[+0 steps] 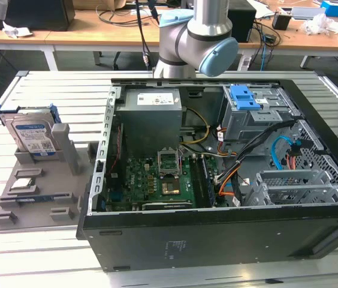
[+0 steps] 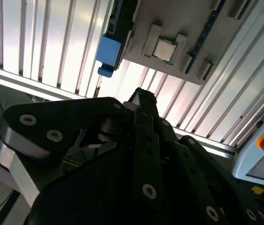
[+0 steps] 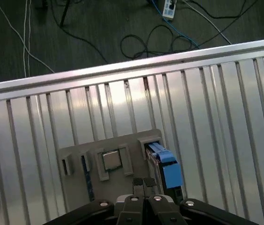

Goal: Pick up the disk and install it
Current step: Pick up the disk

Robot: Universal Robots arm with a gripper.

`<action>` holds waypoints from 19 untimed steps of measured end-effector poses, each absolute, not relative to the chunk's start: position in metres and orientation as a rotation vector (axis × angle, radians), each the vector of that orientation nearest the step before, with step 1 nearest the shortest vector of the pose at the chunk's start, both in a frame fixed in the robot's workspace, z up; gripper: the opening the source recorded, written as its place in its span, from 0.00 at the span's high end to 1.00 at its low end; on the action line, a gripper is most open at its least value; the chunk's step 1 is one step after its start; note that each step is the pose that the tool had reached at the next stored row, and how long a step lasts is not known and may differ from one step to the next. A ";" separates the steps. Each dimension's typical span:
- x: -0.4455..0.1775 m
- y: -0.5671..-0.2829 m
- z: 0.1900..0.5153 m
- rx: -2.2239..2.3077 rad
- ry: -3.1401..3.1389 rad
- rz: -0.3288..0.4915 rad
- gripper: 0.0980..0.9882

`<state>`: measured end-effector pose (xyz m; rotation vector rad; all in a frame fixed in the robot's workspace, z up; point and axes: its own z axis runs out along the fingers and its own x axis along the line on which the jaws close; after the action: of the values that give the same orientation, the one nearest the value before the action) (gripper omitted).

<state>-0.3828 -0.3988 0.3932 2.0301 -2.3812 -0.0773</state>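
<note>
The gripper (image 3: pixel 143 183) is clenched on nothing, its two fingertips pressed together, and hangs well above the grey holder tray (image 3: pixel 76 157). In the first wrist view the blue caddy (image 3: pixel 168 172) appears just beside the fingertips. It frames the disk (image 1: pixel 34 137), which stands on edge in a far slot of that tray. A small square chip (image 3: pixel 112 160) lies in the tray nearby. The tray rests on the slatted table (image 1: pixel 37 258), at the exterior view's left of the open computer case (image 1: pixel 217 240)

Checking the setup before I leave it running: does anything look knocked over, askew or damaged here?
Nothing stands out. The disk stands on edge in its slot on the grey fixture, the square chip sits flat in its pocket, and the open computer case keeps its cables inside.
</note>
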 end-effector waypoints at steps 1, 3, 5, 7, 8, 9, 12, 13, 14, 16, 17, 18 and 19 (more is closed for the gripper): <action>-0.383 -0.399 0.393 2.049 -2.364 -0.077 0.99; -0.383 -0.399 0.393 2.082 -2.335 -0.077 0.99; -0.383 -0.399 0.393 2.104 -2.314 -0.077 0.99; -0.383 -0.399 0.393 2.125 -2.294 -0.076 0.99; -0.383 -0.399 0.393 2.134 -2.285 -0.076 0.99; -0.383 -0.399 0.393 2.144 -2.276 -0.076 0.99; -0.383 -0.399 0.393 2.180 -2.240 -0.076 0.99; -0.383 -0.399 0.393 2.189 -2.231 -0.076 0.99; -0.383 -0.399 0.393 2.202 -2.219 -0.076 0.99; -0.383 -0.399 0.393 2.225 -2.194 -0.075 0.99; -0.383 -0.399 0.393 2.254 -2.164 -0.075 0.99; -0.383 -0.399 0.393 2.262 -2.155 -0.075 0.99; -0.383 -0.399 0.393 2.271 -2.146 -0.075 0.99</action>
<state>-0.3828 -0.3988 0.3932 2.2705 -2.1457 -0.0749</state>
